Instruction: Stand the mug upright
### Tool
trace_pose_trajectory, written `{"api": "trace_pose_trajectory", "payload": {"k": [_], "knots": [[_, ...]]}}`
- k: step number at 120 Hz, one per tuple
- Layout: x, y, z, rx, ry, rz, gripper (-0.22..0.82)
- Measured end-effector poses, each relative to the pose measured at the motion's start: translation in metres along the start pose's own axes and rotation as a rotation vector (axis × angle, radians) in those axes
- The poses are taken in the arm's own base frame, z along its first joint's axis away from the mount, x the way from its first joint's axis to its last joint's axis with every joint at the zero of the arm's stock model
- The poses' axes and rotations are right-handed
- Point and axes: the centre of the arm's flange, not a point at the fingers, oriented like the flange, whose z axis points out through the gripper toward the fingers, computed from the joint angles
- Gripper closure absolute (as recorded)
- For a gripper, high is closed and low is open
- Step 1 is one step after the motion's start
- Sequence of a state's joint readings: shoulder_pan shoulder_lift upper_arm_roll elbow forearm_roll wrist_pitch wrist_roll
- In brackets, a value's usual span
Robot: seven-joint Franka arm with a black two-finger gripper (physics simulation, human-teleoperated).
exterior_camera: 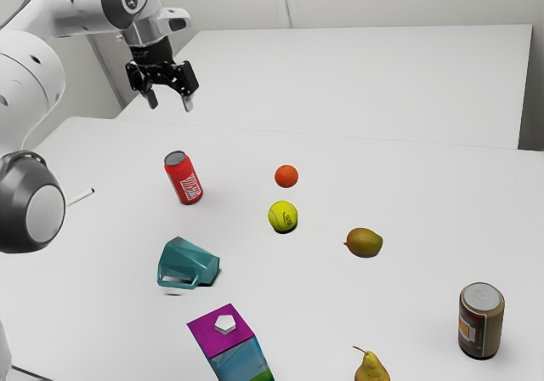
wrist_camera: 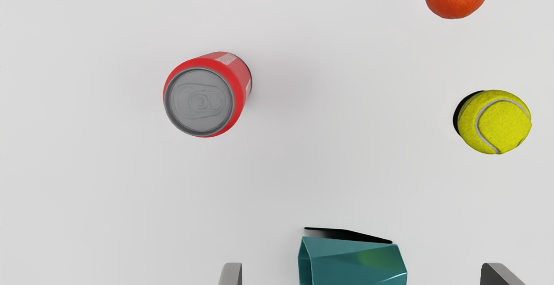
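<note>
White tabletop [exterior_camera: 442,219] bears the mug [exterior_camera: 189,258] (sideways), the spread gripper [exterior_camera: 170,105] above.

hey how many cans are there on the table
2. The red can is toward the exterior view's left, beyond the mug; the brown can is at its right, near the pear. The arm might hide another.

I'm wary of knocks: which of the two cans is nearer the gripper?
The red can; the gripper hangs above that side of the table. The brown can stands far off, toward the exterior view's right.
</note>
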State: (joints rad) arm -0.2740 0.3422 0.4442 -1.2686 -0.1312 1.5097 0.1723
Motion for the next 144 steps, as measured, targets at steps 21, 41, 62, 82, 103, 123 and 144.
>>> {"api": "trace_pose_trajectory", "payload": {"k": [21, 41, 62, 82, 103, 123, 144], "knots": [[-0.014, -0.005, -0.006, 0.002, -0.003, -0.010, 0.00], [-0.073, -0.005, 0.017, -0.037, -0.046, -0.016, 0.00], [-0.132, -0.007, 0.048, -0.079, -0.016, -0.027, 0.00], [-0.166, -0.013, 0.077, -0.116, 0.016, -0.052, 0.00], [-0.186, -0.032, 0.112, -0.164, 0.048, -0.083, 0.00], [-0.192, -0.047, 0.139, -0.221, 0.075, -0.086, 0.00], [-0.196, -0.054, 0.165, -0.276, 0.095, -0.066, 0.00]]}}
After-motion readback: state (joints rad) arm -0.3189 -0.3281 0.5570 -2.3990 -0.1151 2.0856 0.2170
